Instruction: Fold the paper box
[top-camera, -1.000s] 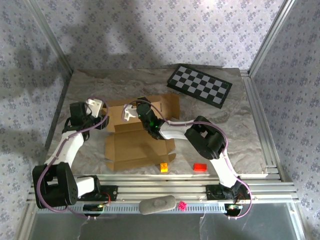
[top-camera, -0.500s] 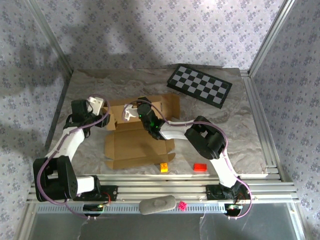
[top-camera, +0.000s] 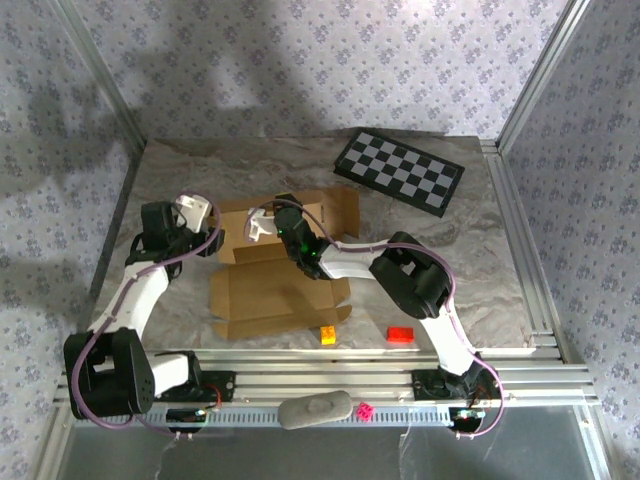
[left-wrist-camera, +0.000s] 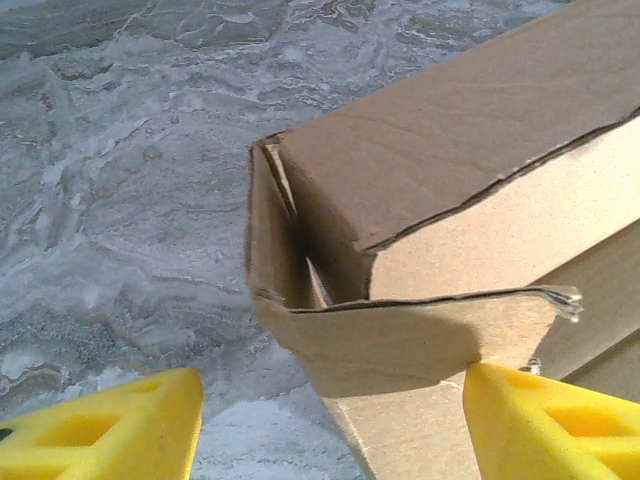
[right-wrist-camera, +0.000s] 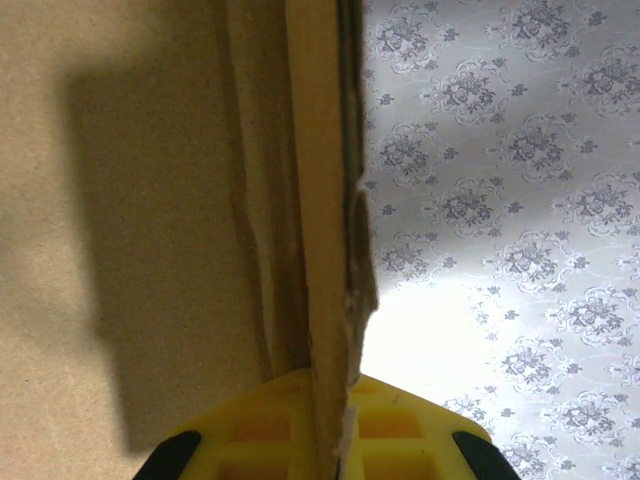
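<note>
1. The right gripper pinches an upright panel edge of the paper box between its yellow pads. The left gripper stands spread, a corner flap between its fingers.
2. The top view shows the box mid-table, its near panel flat toward the arms and its far walls raised.
3. The left wrist view shows plain brown corrugated card, a creased corner and a ragged flap edge.

The paper box is plain brown, the board black-and-white checkered, the table marbled grey.
</note>
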